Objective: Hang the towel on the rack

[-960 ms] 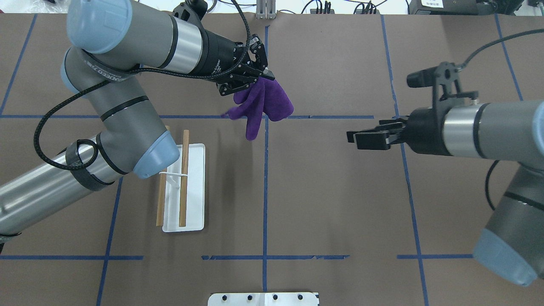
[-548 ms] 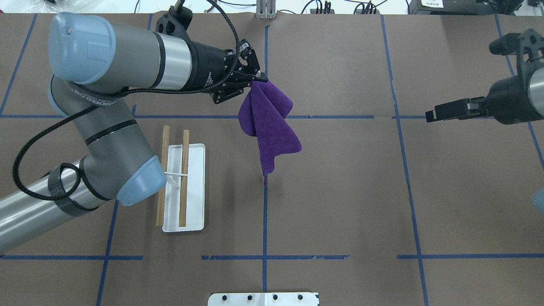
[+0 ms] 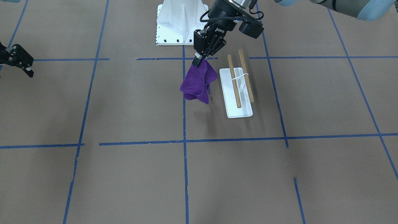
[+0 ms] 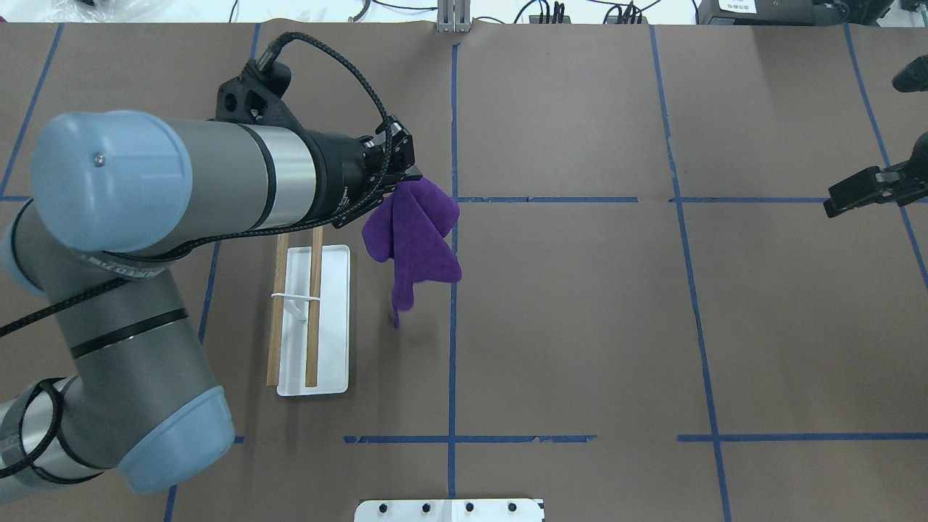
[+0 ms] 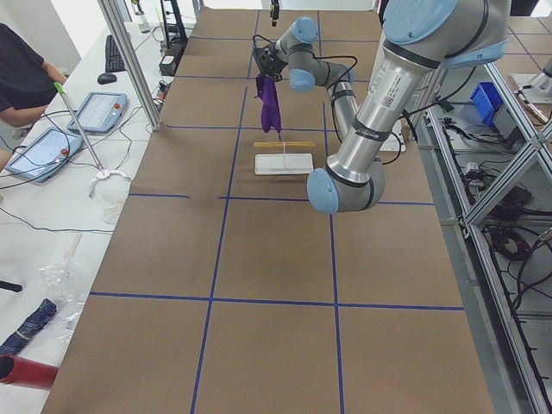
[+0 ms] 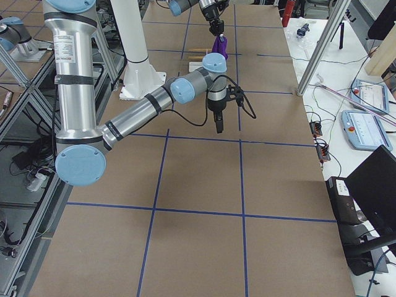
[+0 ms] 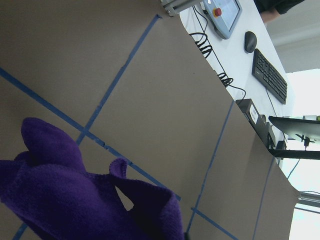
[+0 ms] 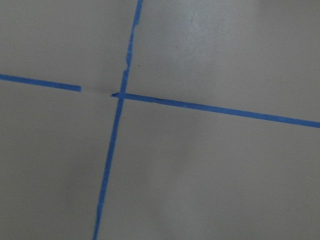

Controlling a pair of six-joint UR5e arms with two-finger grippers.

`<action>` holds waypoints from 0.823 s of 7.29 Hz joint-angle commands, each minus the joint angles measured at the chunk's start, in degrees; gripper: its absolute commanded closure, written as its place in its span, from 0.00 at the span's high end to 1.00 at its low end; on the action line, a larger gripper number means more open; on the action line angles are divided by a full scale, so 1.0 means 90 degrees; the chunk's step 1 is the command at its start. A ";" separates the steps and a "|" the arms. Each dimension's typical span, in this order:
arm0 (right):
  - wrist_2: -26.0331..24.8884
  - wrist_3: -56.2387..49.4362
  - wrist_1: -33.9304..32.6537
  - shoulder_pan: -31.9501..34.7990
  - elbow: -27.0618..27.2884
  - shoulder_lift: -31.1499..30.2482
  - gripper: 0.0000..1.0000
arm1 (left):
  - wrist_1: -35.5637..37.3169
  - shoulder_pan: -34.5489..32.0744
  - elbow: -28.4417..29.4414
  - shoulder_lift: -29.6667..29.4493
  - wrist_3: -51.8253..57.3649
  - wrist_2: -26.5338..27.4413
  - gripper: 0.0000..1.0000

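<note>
The left claw (image 4: 412,178) is pinched tight on the top edge of the towel (image 4: 415,245), its two black fingers closed with the cloth between them. The towel is deep purple, and close up from the left wrist its fleecy nap (image 7: 75,200) shows thick and soft. It hangs from the claw in loose vertical folds, broad at the top and narrowing to a pointed corner at the bottom. It is lifted off the worktop (image 4: 580,326) and throws a faint shadow below.

The rack (image 4: 333,326) stands just beside the hanging cloth, on the side nearer the left arm, and does not touch it. It has a flat white rectangular base with rounded corners and a slim white upright. Two straight, round, light-brown wooden rods lie parallel across its top. From the front, the towel (image 3: 197,83) shows a narrow gap to the rack (image 3: 239,112).

The worktop is covered in matte brown sheet, marked into squares with blue tape. A white metal pedestal (image 3: 182,18) with bolt holes sits at the robot's edge.

The right claw (image 4: 831,206) hangs well apart over bare worktop at the far right, with nothing in it. I cannot tell how wide its fingers stand.
</note>
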 commanded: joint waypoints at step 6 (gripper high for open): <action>0.0048 -0.2229 -0.0812 0.1069 -0.0846 0.0044 1.00 | 0.0906 0.0109 -0.0982 0.2972 0.0070 0.0629 0.00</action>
